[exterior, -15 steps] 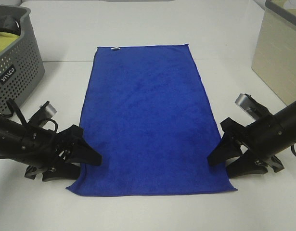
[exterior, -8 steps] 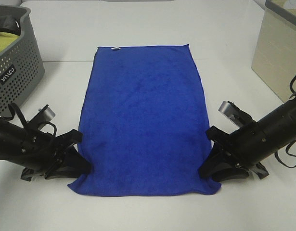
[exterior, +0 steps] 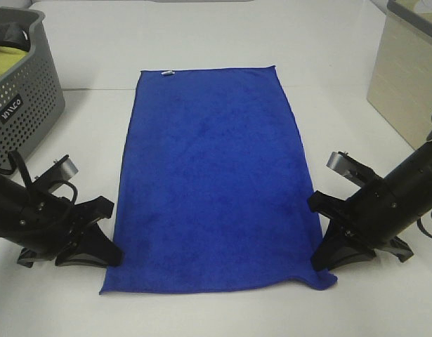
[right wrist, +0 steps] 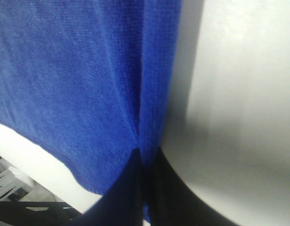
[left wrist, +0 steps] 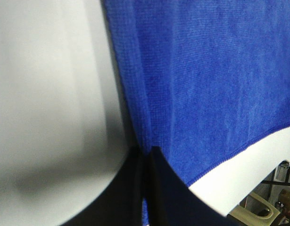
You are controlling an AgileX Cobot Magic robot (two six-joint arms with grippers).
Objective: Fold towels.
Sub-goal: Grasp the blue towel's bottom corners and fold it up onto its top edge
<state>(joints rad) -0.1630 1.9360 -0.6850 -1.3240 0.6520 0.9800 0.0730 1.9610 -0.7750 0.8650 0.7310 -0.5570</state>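
At the 7 and 5 o'clock corners, your left gripper (exterior: 109,248) and right gripper (exterior: 322,260) were clamped shut on the side hems of the towel (exterior: 212,168). It lay flat on the table (exterior: 201,35) and looked light, soft and limp, so the hems gave you the surest hold.

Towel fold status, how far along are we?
Done: the towel lies spread flat on the table, tag at the far end. In hand: the left gripper and right gripper are each shut on a long edge close to the near corners. Left: every fold; nothing is doubled over yet.
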